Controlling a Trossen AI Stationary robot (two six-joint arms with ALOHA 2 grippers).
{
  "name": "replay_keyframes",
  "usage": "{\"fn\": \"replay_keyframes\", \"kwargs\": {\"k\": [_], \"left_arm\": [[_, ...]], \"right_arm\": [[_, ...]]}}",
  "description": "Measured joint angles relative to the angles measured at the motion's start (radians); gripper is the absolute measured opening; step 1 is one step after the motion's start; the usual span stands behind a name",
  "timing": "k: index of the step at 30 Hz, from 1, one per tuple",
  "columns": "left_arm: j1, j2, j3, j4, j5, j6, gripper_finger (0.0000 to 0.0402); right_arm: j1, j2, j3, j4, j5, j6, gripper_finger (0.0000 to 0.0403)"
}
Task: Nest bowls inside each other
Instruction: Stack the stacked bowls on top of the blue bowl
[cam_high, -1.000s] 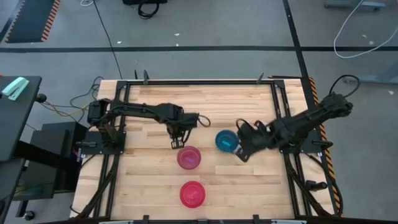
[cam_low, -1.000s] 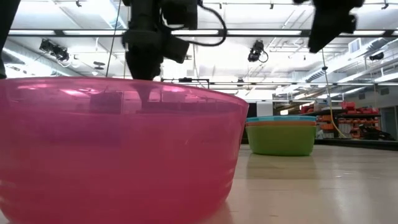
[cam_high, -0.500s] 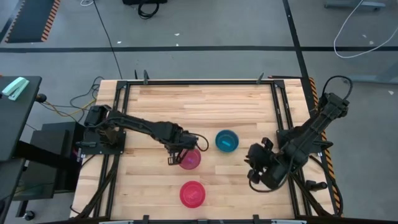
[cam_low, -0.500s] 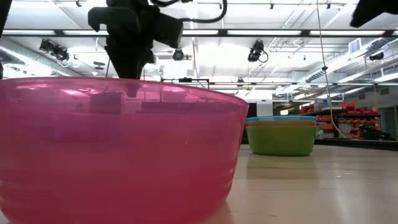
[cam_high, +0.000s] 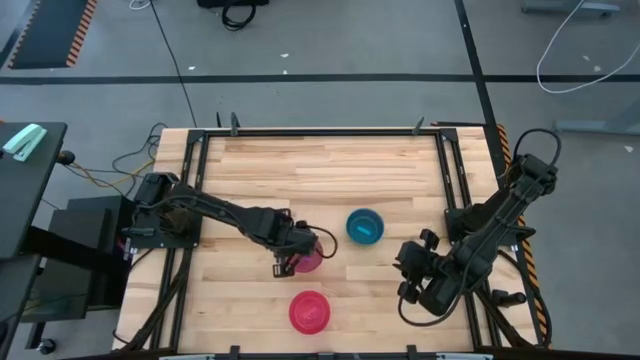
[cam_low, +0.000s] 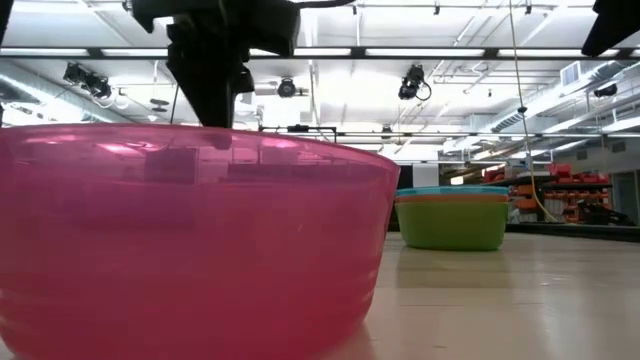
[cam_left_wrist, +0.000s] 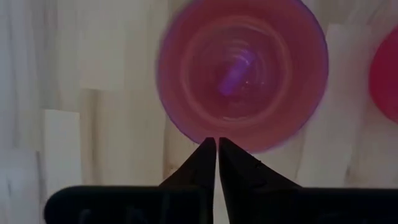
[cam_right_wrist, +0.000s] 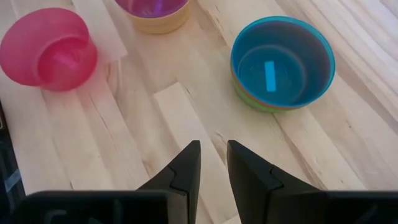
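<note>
**A:** What's changing?

**B:** The right gripper is backing away from the teal bowl toward the table's right front, fingers slightly apart, carrying nothing; the left gripper is moving level toward the purple bowl mid-table, fingers pressed almost together at its rim (a true pinch I cannot confirm).

**A:** Count?

**B:** Six bowls: teal nesting in orange bowl in green bowl; purple in yellow bowl; pink-red bowl sitting alone; likely two merges remaining.

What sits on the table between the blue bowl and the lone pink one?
Nothing: in the right wrist view only bare wood table lies between the blue bowl and the pink bowl. The high view agrees.
</note>
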Motion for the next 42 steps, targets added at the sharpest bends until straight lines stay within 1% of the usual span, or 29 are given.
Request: {"fn": "replay_keyframes", "kwargs": {"k": [3, 11, 14, 16, 19, 26, 31, 37, 42], "left_arm": [[0.029, 0.000, 0.000, 0.010, -0.028, 0.004, 0.0031], [0.118, 0.002, 0.000, 0.022, -0.030, 0.027, 0.0020], [0.145, 0.002, 0.000, 0.036, -0.003, 0.047, 0.0016], [0.164, 0.002, 0.000, 0.058, 0.041, 0.048, 0.0017], [0.186, 0.002, 0.000, 0.078, 0.095, 0.072, 0.0024], [0.204, 0.014, -0.001, 0.076, 0.099, 0.047, 0.0052], [0.198, 0.043, -0.001, 0.078, 0.157, 0.048, 0.0073], [0.198, 0.078, -0.002, 0.077, 0.164, 0.058, 0.0091], [0.198, 0.106, -0.001, 0.108, 0.172, 0.072, 0.0097]], "right_arm": [[0.000, 0.002, 0.000, 0.001, 0.000, 0.000, 0.0087], [0.000, 0.002, 0.000, 0.001, 0.000, 0.000, 0.0087], [0.000, 0.002, 0.000, 0.001, 0.000, 0.000, 0.0087], [0.000, 0.002, 0.000, 0.001, 0.000, 0.001, 0.0087], [0.000, 0.002, 0.000, 0.001, 0.006, 0.002, 0.0087], [0.000, 0.002, 0.000, 0.001, 0.007, 0.001, 0.0087], [0.000, 0.002, 0.000, 0.000, 0.007, 0.000, 0.0087], [0.000, 0.001, 0.000, 0.000, 0.008, 0.000, 0.0087], [0.000, 0.001, -0.001, 0.000, 0.014, -0.003, 0.0087]]}}
